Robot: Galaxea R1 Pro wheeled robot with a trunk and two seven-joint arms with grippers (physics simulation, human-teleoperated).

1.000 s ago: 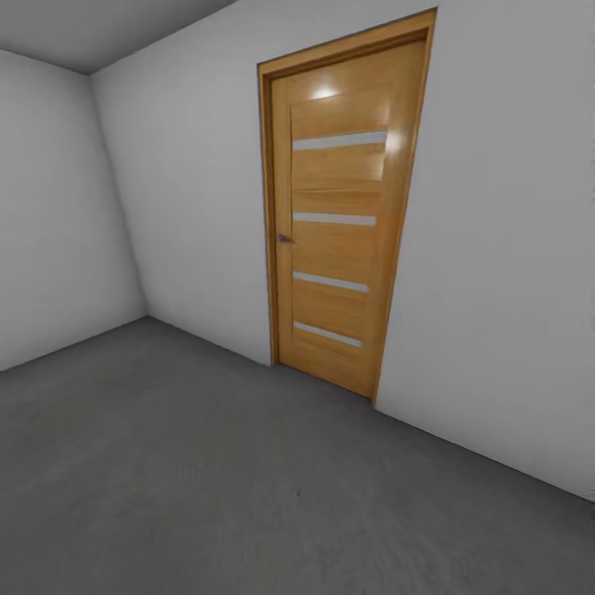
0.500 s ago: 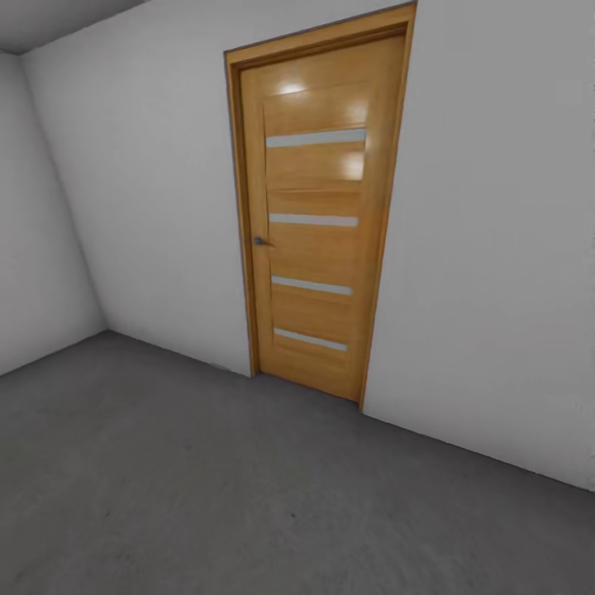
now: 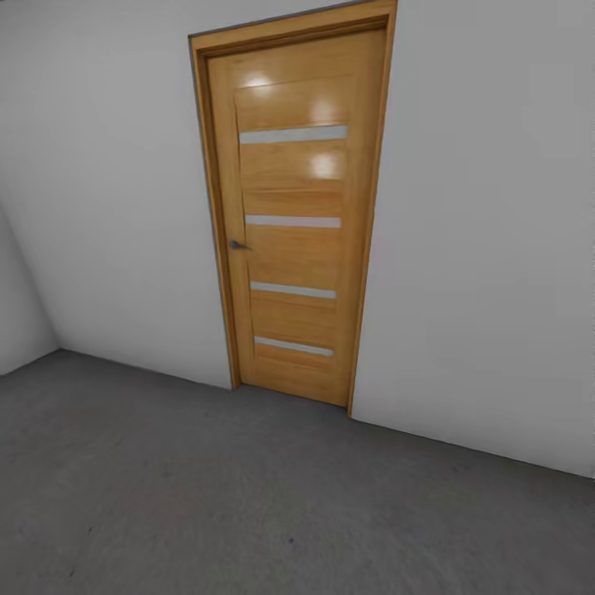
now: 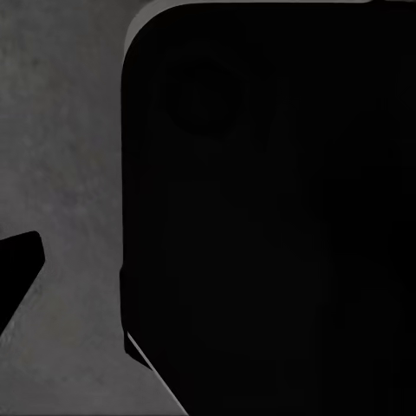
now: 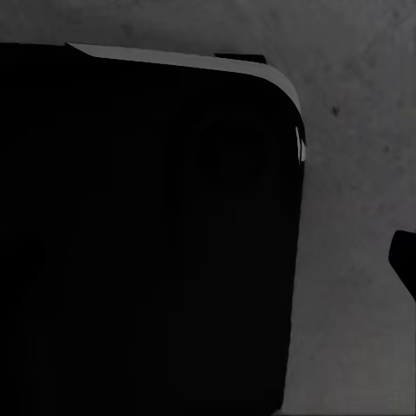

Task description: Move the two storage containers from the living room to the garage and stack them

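Observation:
I am in the garage, facing a plain white wall (image 3: pixel 487 248) above the dark grey floor (image 3: pixel 248 512). The two storage containers and the living room are out of view. In the left wrist view one black fingertip (image 4: pixel 17 270) of my left gripper sits at the picture's edge over bare floor, far from the middle, with nothing held. In the right wrist view a black fingertip (image 5: pixel 405 260) of my right gripper likewise sits at the edge, holding nothing. A large black part of my own body (image 4: pixel 269 217) (image 5: pixel 147 234) hides the other fingers.
A closed wooden door (image 3: pixel 289 223) with several pale horizontal strips and a small handle (image 3: pixel 238 245) is set in the wall ahead. A second white wall (image 3: pixel 21 322) meets it in a corner at the far left. Grey floor stretches from me to the door.
The whole picture has shifted: the door and room corner slid left and the ceiling dropped out of sight, so the camera has turned right and drawn slightly closer. Nothing in the room moved.

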